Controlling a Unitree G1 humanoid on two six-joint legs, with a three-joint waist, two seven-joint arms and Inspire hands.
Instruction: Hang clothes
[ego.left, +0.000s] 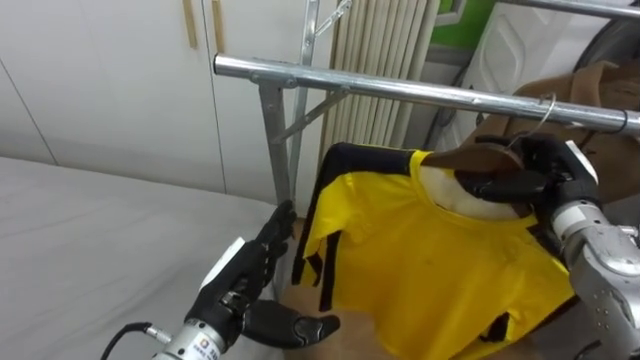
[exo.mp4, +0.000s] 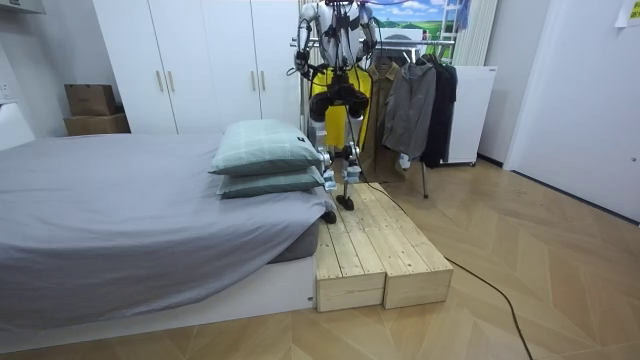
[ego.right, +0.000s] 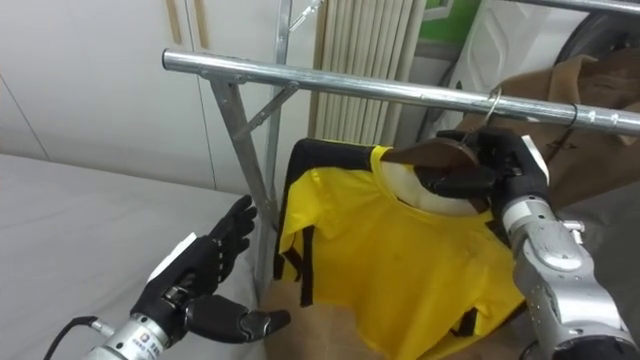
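Note:
A yellow shirt with black trim hangs on a dark wooden hanger, whose metal hook sits at the silver rail of the clothes rack. My right hand is shut on the hanger just below the hook, at the shirt's collar. Lower left, my left hand is open with fingers spread, apart from the shirt and close to the rack's upright post. The room view has me standing on a wooden platform facing the rack, the yellow shirt in front of me.
A grey bed lies to my left, white wardrobes behind it. More garments hang further along the rack, a brown one right beside the hanger. A cream pleated curtain hangs behind the rail.

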